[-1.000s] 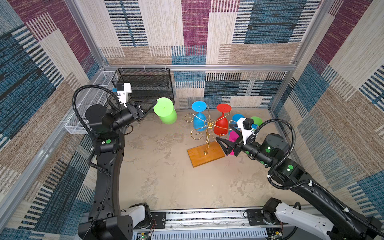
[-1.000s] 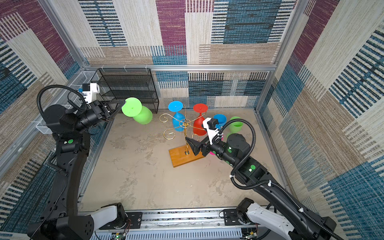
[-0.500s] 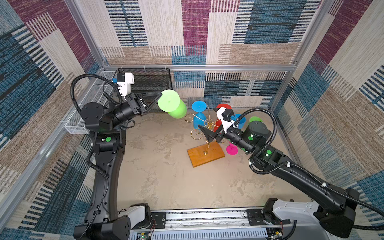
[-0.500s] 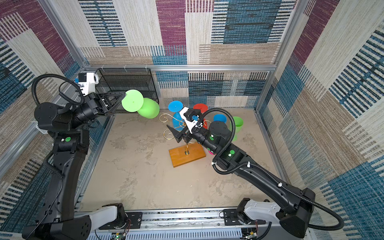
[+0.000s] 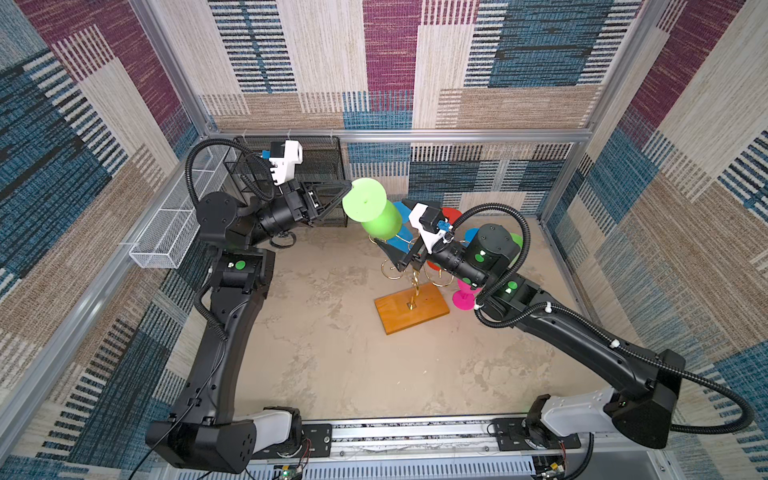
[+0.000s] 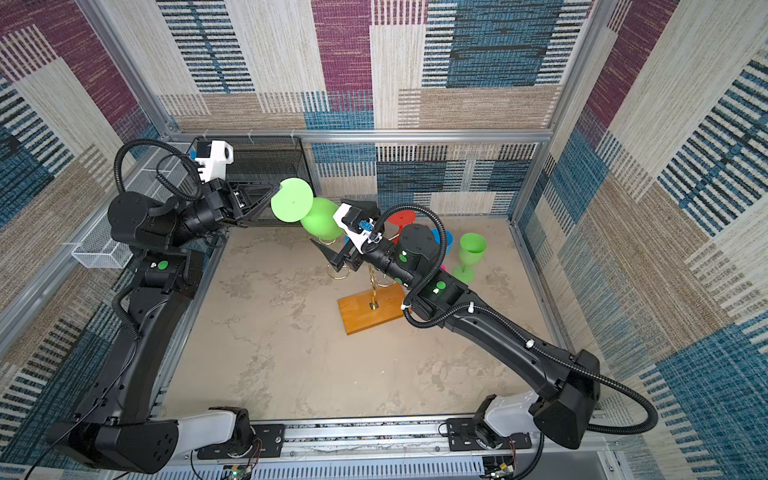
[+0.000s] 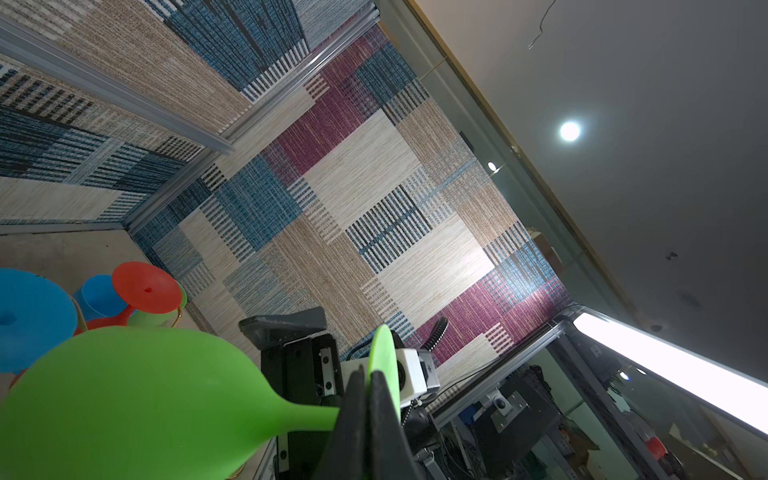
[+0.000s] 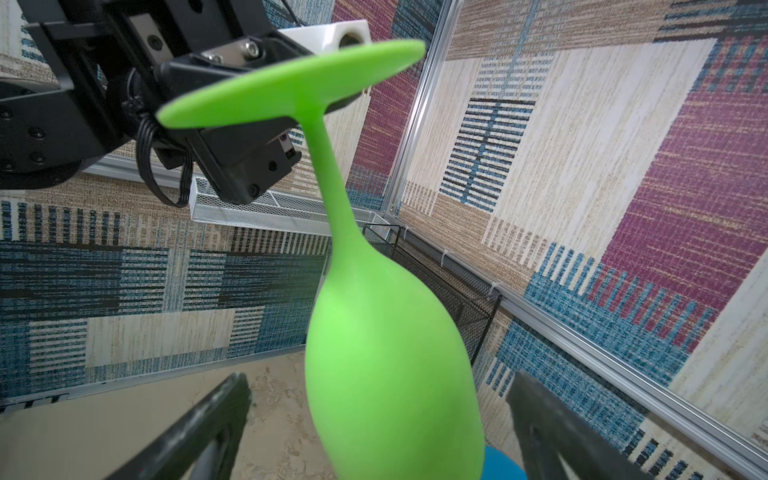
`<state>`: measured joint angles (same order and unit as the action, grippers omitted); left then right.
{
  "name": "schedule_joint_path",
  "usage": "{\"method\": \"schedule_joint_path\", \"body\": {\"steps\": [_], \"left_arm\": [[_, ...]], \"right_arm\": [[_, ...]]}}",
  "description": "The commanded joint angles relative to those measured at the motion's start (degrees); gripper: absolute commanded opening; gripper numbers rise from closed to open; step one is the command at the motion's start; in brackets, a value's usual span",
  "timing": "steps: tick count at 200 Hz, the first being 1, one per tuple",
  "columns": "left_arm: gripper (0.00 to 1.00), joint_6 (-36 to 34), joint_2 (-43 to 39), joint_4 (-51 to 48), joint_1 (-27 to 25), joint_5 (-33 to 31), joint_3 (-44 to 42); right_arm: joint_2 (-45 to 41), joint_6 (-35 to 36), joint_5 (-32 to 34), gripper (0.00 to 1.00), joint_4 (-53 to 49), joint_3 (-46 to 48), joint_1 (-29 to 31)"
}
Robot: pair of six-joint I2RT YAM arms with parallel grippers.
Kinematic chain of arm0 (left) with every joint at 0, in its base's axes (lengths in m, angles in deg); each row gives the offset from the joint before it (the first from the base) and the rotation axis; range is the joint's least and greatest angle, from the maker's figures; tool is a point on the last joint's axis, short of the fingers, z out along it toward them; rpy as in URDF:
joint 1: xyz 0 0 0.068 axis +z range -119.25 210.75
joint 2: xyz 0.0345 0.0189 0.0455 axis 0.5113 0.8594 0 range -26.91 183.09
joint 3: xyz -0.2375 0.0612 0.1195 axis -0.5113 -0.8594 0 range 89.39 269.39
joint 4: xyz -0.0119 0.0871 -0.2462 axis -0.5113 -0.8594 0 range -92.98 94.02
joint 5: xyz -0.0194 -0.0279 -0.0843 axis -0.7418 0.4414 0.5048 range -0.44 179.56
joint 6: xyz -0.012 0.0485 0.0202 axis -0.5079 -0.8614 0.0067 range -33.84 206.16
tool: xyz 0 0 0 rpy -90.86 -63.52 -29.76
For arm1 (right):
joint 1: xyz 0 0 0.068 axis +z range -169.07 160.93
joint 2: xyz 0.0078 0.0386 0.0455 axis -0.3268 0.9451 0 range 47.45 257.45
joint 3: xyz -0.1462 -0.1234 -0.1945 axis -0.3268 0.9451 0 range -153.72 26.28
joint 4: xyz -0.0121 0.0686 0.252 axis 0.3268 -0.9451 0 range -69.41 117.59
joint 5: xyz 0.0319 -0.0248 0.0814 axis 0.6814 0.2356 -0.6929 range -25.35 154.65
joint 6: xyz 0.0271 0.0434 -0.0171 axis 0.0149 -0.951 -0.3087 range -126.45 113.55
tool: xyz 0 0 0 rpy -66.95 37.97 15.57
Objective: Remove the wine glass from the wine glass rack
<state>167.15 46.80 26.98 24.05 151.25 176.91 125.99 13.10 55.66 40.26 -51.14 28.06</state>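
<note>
Right wrist view: left pincer (image 8: 266,83) clamps green wine glass (image 8: 386,357); right pincer (image 8: 380,380) spread around it.

Left arm (image 5: 216,353), right arm (image 5: 582,345): matte black shells, white base links (image 5: 270,428). Round green stickers (image 5: 240,264) on the joints. Ribbed black conduit (image 5: 187,172) loops off each. White wrist camera blocks (image 5: 284,164), blue plugs (image 5: 444,226). Left tool (image 5: 348,188), right tool (image 8: 379,375): black triangular fingers. Silver screws (image 8: 249,45) on the mount.

No text, label, brand, number or sign can be read in any of the views; nothing legible is recorded on any object or surface.
</note>
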Motion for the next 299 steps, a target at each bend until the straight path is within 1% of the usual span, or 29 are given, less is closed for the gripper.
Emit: {"method": "schedule_joint_path", "body": {"steps": [1,13,55,95,98,105,139,160,191,230,238,248,268,285,299], "left_arm": [[0.0,0.71,0.31,3.03,-0.79,-0.57,0.56],[0.0,1.61,0.55,4.1,-1.06,-0.46,0.54],[0.0,3.96,0.95,7.21,-1.47,-0.57,0.11],[0.0,7.96,1.87,11.52,-1.56,-0.64,-0.71],[0.0,8.37,1.96,13.67,-1.56,-0.62,-0.73],[0.0,8.93,2.14,14.57,-1.56,-0.54,-0.82],[0.0,9.1,2.43,14.84,-1.56,-0.87,-0.96],[0.0,10.16,2.73,16.05,-1.63,-1.02,-1.11],[0.0,10.64,2.91,16.77,-1.65,-1.07,-0.82],[0.0,9.49,3.21,17.09,-1.65,-1.14,-0.93],[0.06,8.97,3.28,17.93,-1.65,-1.53,-1.27],[0.17,8.34,3.37,18.96,-1.56,-1.97,-1.72],[0.29,6.1,3.57,19.47,-1.23,-2.4,-2.3],[0.37,5.21,3.71,20.85,-0.71,-4.07,-3.05],[0.4,5.57,3.98,23.3,0.15,-5.84,-3.61]], "right_arm": [[1.55,-0.17,1.15,0.99,1.79,-1.41,0.01],[2.41,-0.48,2.82,0.99,1.73,-2.3,-0.03],[5.08,-0.31,4.15,1.0,0.09,-5.07,-0.03],[5.17,-0.65,4.27,0.89,-0.84,-5.59,-0.05],[5.19,-0.65,4.27,0.88,-0.93,-5.62,-0.07],[5.09,-0.7,4.16,0.86,-1.13,-5.62,-0.03],[4.34,-0.92,4.33,0.8,-1.74,-5.28,-0.03],[4.11,-1.0,4.48,0.73,-2.2,-5.1,-0.04],[4.25,-1.26,4.23,0.69,-2.3,-5.1,-0.04],[4.51,-1.63,4.8,0.66,-3.7,-6.1,-0.05],[4.6,-2.09,5.23,0.66,-4.34,-6.59,-0.05],[4.69,-2.52,5.88,0.64,-5.9,-7.38,-0.04],[4.67,-3.59,6.98,0.6,-9.67,-9.1,-0.03],[4.63,-4.5,8.03,0.57,-12.68,-10.14,-0.05],[4.36,-5.16,9.09,0.55,-14.95,-10.54,-0.14]]}}
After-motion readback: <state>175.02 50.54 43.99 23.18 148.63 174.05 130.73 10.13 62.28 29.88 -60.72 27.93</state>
